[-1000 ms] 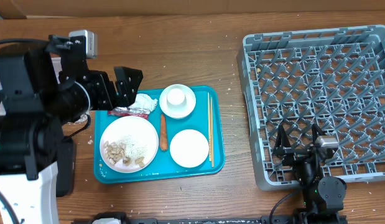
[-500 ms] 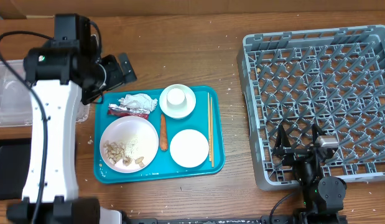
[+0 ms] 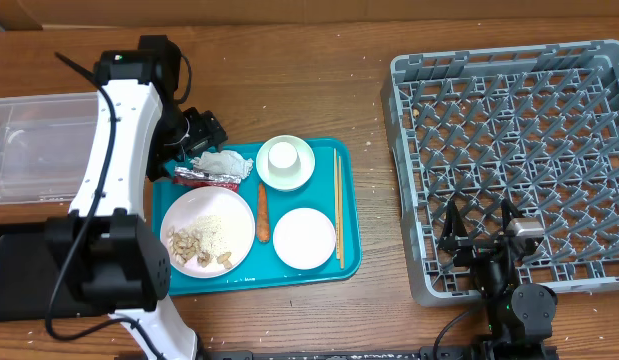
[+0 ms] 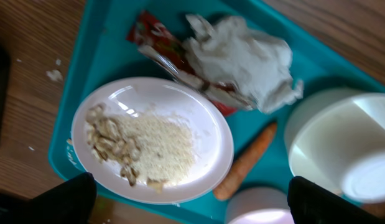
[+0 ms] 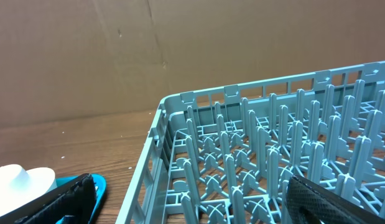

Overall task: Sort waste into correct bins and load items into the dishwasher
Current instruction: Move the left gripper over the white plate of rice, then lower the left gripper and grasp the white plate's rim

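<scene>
On the teal tray (image 3: 349,262) lie a crumpled white tissue (image 3: 222,162), a red wrapper (image 3: 207,180) and a carrot (image 3: 261,212). It also holds a large plate (image 3: 214,215) with rice scraps (image 3: 197,246), a small plate (image 3: 304,238) and a bowl (image 3: 301,172) holding a cup (image 3: 282,156). My left gripper (image 3: 194,148) hangs open above the tray's back left corner. In the left wrist view the tissue (image 4: 239,53), wrapper (image 4: 156,42), plate (image 4: 204,118), scraps (image 4: 142,146) and carrot (image 4: 245,163) lie below the open gripper (image 4: 192,208). My right gripper (image 3: 479,232) is open and empty over the grey dish rack (image 3: 519,110).
A clear tub (image 3: 39,145) stands at the far left, a black tray (image 3: 14,275) in front of it. Wooden chopsticks (image 3: 337,205) lie along the teal tray's right side. The right wrist view shows the rack's pegs (image 5: 273,155) and a cardboard wall behind.
My left arm has come down above the tray's back left corner, so the gripper now hangs closer over the tissue and wrapper. The right arm has not moved.
</scene>
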